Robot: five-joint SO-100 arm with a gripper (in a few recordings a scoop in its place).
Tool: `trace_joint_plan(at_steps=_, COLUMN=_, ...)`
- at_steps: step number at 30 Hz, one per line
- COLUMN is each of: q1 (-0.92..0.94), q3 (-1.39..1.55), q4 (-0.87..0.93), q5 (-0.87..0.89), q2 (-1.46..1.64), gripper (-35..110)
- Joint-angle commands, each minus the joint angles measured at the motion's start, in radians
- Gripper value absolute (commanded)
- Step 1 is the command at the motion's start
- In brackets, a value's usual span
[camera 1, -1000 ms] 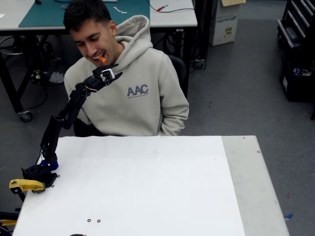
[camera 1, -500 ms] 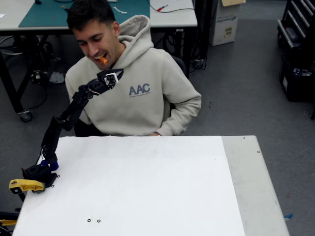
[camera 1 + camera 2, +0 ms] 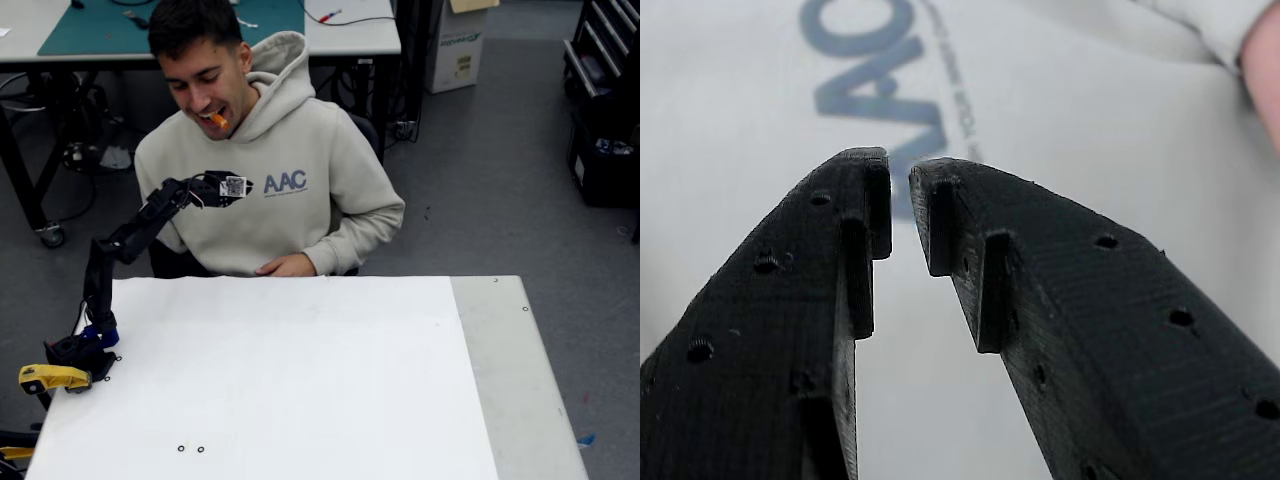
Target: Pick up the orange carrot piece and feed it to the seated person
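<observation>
A: Near field first. Table (image 3: pixel 300 400) bare where it faces the camera, arm base at its left edge, yellow clamp part (image 3: pixel 52 377) beside the base.

B: Gripper (image 3: pixel 243 186)?

A: In the fixed view it hangs at chest height, just left of the "AAC" print, below the chin. A second ago it was up at the mouth; half a second ago it had already dropped a little. Now it is lower again.

B: Finger state?

A: In the wrist view the gripper (image 3: pixel 900 200) shows a narrow slit between the tips, hoodie cloth visible through it, nothing held. Released, nearly closed, empty.

B: So where is the carrot (image 3: pixel 218 121)?

A: Between the person's (image 3: pixel 270 170) lips, orange end sticking out. Apart from the gripper, well above it. It has sat at the mouth through all three pictures; the arm is what has moved away.

B: Anything else changed?

A: The person has sat up slightly, and a hand (image 3: pixel 287 265) now rests at the far table edge; a second ago it was out of sight.

B: Reading for the task?

A: My judgement: hand-over done, feeding step essentially complete. What remains is retreat of the arm. Risk is small, mainly the carrot slipping from the lips.
</observation>
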Motion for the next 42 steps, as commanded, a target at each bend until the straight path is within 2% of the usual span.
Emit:
trace_joint_plan(at_steps=1, q1=-0.031, q3=0.236, q4=0.017, q5=0.000, q2=0.295, gripper=-2)
trace_joint_plan(at_steps=12, q1=-0.120, q3=0.930, q4=0.015, q5=-0.003, q2=0.769, gripper=-2)
trace_joint_plan(at_steps=23, q1=-0.186, q3=1.440, q4=0.014, q5=-0.003, q2=1.190, gripper=-2)
trace_joint_plan(at_steps=36, q1=-0.195, q3=1.822, q4=0.014, q5=-0.014, q2=1.652, gripper=-2)
trace_joint_plan(at_steps=42, q1=-0.195, q3=1.950, q4=0.015, q5=-0.170, q2=1.793, gripper=-2)
